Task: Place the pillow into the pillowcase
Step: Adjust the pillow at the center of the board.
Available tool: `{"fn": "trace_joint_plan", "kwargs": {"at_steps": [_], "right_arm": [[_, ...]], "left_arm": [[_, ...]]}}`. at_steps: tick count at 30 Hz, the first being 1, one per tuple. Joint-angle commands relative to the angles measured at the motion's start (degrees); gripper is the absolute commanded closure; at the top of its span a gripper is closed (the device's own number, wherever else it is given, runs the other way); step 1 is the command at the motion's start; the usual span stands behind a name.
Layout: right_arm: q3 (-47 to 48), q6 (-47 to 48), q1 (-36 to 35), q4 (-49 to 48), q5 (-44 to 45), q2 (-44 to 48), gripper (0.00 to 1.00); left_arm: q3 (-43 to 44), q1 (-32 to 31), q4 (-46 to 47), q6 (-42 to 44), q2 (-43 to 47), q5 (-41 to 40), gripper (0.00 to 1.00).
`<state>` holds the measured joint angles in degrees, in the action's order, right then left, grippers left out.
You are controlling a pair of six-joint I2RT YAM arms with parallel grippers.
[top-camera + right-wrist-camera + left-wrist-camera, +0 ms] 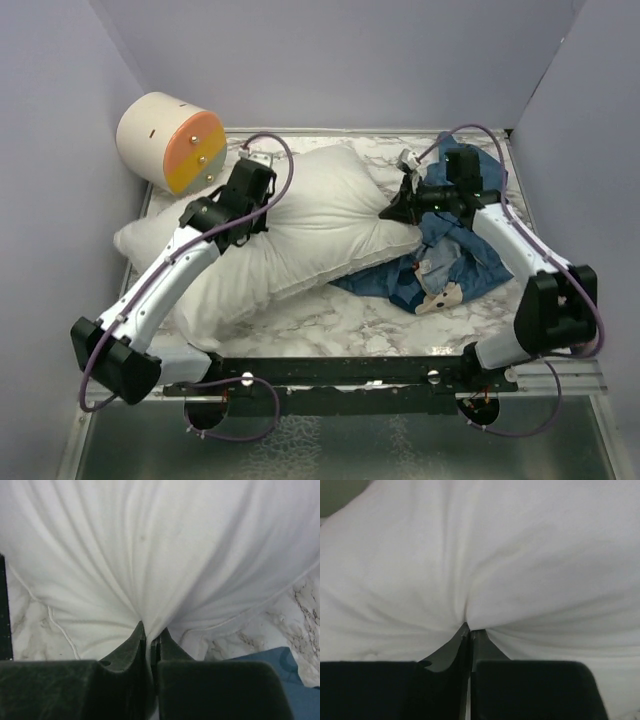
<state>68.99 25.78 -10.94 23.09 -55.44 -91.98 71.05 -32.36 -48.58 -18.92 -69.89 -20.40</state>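
Observation:
The white pillow [310,225] lies across the middle of the marble table, from the left front to the right back. My left gripper [262,205] is shut on a pinch of the pillow's cover [470,555] near its left middle. My right gripper [392,212] is shut on a fold of the pillow's cover [150,555] at its right end. The blue pillowcase [455,260] lies crumpled on the table at the right, under and beside my right arm, just off the pillow's right end; a corner of it shows in the right wrist view [280,665].
A cream cylinder with an orange face [172,142] stands at the back left corner, close to the pillow. Grey walls close the table on three sides. The marble tabletop [330,320] shows in front of the pillow.

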Motion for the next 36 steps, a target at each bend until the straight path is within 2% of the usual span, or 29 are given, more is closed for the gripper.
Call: {"fn": "trace_joint_plan", "kwargs": {"at_steps": [1,4,7,10,11,12,13,16,18,20,23,27,29,33,35,36], "right_arm": [[-9.7,-3.7,0.2,-2.3,-2.7,14.9,0.99],[-12.6,0.1,0.1,0.6,-8.8,17.0,0.99],[-13.2,3.7,-1.7,4.6,-11.6,14.4,0.99],[-10.8,10.3,-6.1,11.3,-12.6,10.2,0.99],[-10.4,11.2,-7.6,12.1,-12.4,9.2,0.98],[-10.0,12.6,-9.1,13.2,-12.4,8.4,0.97],[-9.7,14.5,-10.4,14.6,-12.6,8.0,0.95],[-8.8,21.6,-13.5,20.4,-14.6,7.5,0.78],[-7.8,25.8,-13.8,24.5,-15.9,8.1,0.67],[-5.9,28.0,-13.8,28.0,-13.6,9.3,0.58],[-4.6,26.1,-9.1,27.7,-12.2,14.0,0.42],[-5.0,20.0,3.7,23.7,-15.4,20.3,0.21],[-5.6,16.6,7.6,20.8,-13.6,22.2,0.17],[-6.7,10.7,12.8,16.9,-6.9,22.6,0.16],[-7.6,8.1,14.2,14.2,-0.5,22.1,0.16],[-8.5,6.9,14.4,12.0,5.7,22.0,0.16]], "left_arm": [[9.5,5.3,11.0,8.7,-9.4,1.0,1.0],[16.9,5.6,13.9,9.8,-15.6,2.5,1.0],[21.7,5.6,14.5,9.0,-19.2,4.2,1.0],[19.9,5.6,16.1,7.2,-18.1,6.0,1.0],[18.2,5.5,16.7,6.5,-16.8,6.3,0.97],[16.2,5.6,17.3,5.9,-15.1,6.7,0.89],[13.8,5.6,17.9,5.1,-13.1,7.1,0.76],[7.2,5.6,19.9,3.4,-5.1,8.4,0.43],[2.0,5.6,21.3,2.3,0.7,9.9,0.32],[-1.4,5.6,23.0,1.7,6.0,13.3,0.27],[-4.9,5.6,26.3,1.0,12.6,21.8,0.22],[-8.4,5.6,32.2,-1.1,18.3,30.1,0.16],[-9.7,5.6,35.3,-0.9,19.6,32.5,0.12],[-10.6,5.6,38.5,1.6,18.2,35.5,0.08],[-10.2,5.6,38.9,3.2,16.2,36.5,0.08],[-10.0,5.6,39.1,3.7,15.1,37.1,0.08]]}}
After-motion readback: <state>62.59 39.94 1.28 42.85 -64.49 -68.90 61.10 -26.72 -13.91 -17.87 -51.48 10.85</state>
